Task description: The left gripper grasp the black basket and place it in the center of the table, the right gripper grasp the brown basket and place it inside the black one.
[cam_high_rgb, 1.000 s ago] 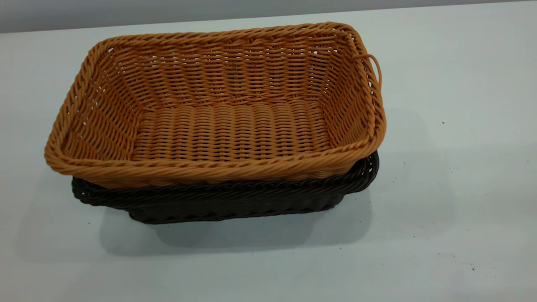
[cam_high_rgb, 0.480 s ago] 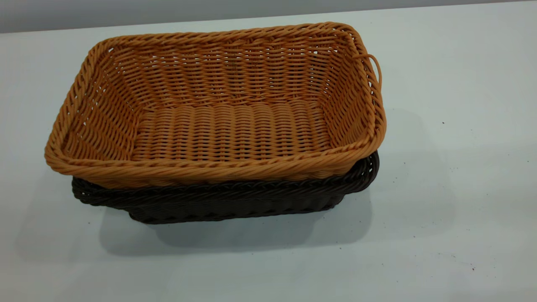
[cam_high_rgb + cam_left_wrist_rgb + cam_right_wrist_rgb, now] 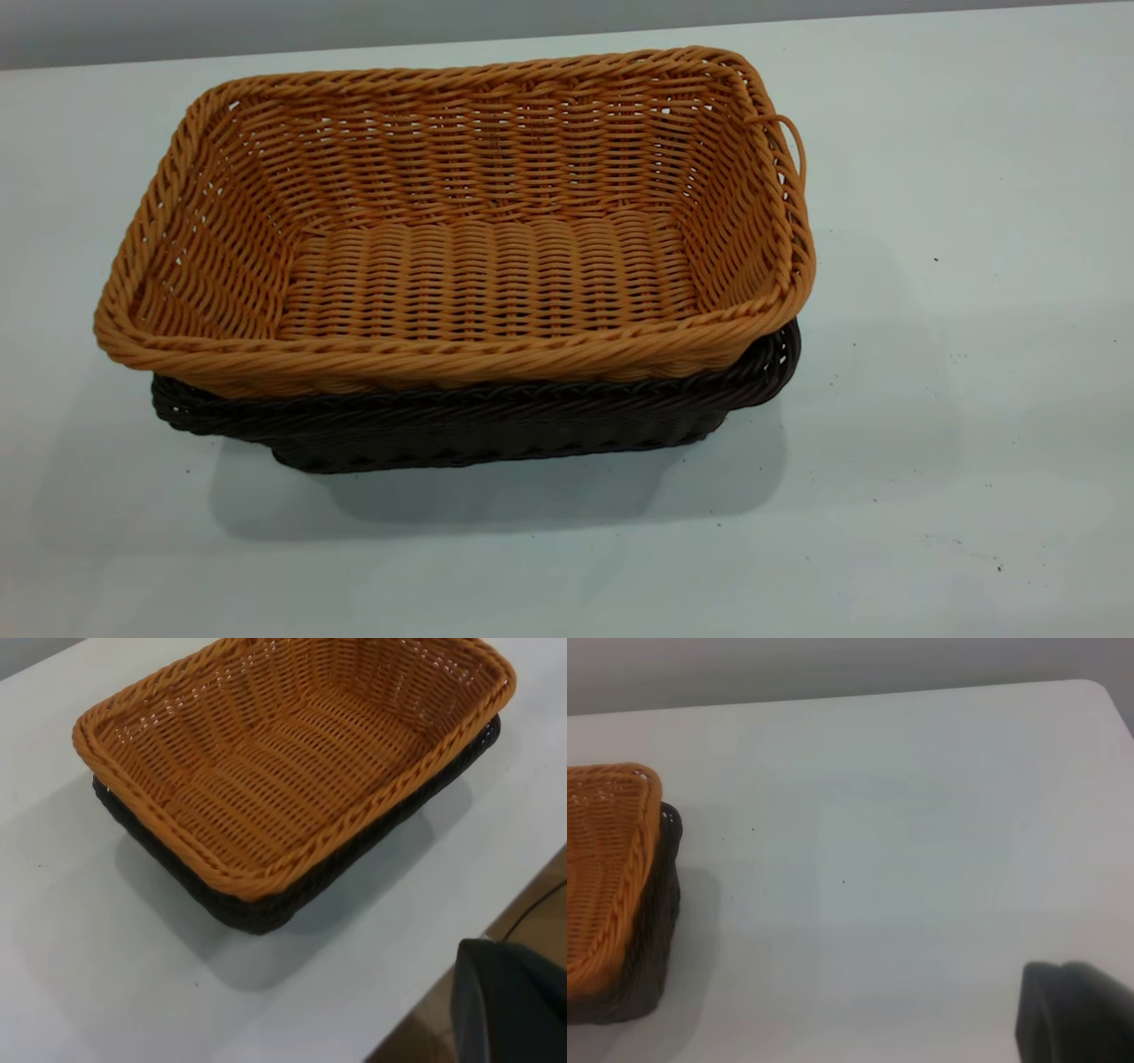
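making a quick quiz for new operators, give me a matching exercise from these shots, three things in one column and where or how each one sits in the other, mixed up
Things
1. brown basket
2. black basket
3. table

States
A. white surface with a few dark specks, carrying the stack
B. nested on top, empty, its rim standing higher than the other's
C. underneath, resting on the surface, only its rim and lower wall showing

Pairs: 1-B, 2-C, 3-A

Neither gripper touches the baskets in the exterior view.
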Robot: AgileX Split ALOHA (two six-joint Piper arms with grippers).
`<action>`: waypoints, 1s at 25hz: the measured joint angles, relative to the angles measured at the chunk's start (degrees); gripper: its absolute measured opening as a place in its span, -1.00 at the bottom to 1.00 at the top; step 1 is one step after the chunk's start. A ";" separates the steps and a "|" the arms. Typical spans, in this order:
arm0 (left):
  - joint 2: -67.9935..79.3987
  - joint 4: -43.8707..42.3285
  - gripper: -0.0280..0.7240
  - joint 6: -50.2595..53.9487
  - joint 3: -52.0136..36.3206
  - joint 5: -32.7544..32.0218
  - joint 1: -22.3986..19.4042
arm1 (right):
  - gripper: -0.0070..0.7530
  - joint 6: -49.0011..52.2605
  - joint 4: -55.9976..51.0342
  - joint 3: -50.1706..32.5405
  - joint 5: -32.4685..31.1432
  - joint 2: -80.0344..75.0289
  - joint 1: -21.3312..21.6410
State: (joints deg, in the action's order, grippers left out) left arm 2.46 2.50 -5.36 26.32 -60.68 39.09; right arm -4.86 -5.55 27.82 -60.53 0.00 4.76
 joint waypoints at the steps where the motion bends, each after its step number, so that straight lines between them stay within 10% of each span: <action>1: 0.00 0.00 -0.93 0.00 -0.44 -0.72 0.00 | -0.97 0.00 0.00 0.00 0.00 0.00 0.00; 25: 0.00 0.19 -0.93 0.03 -0.61 -1.03 -1.90 | -0.97 0.00 -0.05 0.00 0.00 0.00 0.00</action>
State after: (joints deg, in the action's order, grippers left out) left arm 2.46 2.69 -5.33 25.70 -61.71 37.19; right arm -4.86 -5.60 27.82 -60.53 0.00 4.76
